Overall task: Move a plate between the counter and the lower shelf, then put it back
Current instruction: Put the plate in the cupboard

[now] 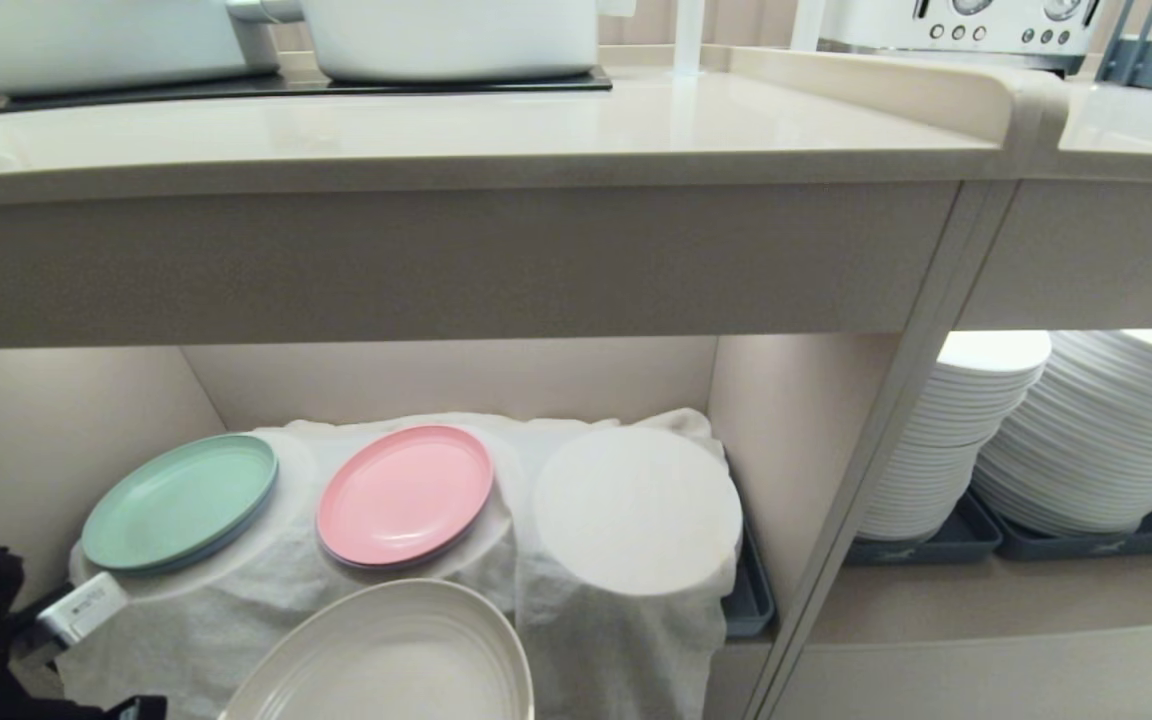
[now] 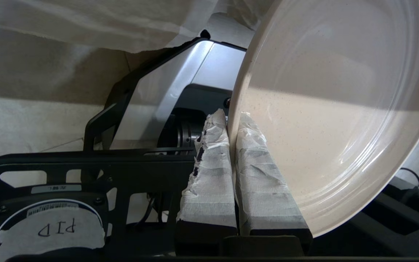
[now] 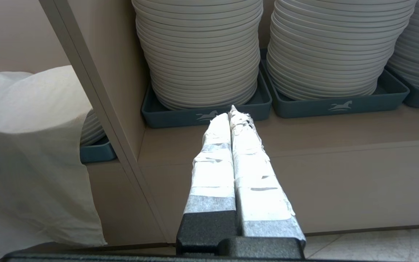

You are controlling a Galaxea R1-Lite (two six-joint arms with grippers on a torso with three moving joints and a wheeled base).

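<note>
Left claw (image 2: pixel 231 123) pinched tight low at the left; right claw (image 3: pixel 233 116) closed, empty.

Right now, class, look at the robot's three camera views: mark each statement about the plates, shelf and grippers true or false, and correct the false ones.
1. The left gripper is shut on the rim of the cream plate. True.
2. The cream plate rests on the counter. False: it is held low down, in front of the lower shelf.
3. A pink plate and a green plate lie on the white cloth in the lower shelf. True.
4. The right gripper holds a white plate. False: it is shut on nothing, in front of the white plate stacks.
5. The white plate stacks sit directly on the bare shelf. False: they stand in dark-grey trays.
</note>
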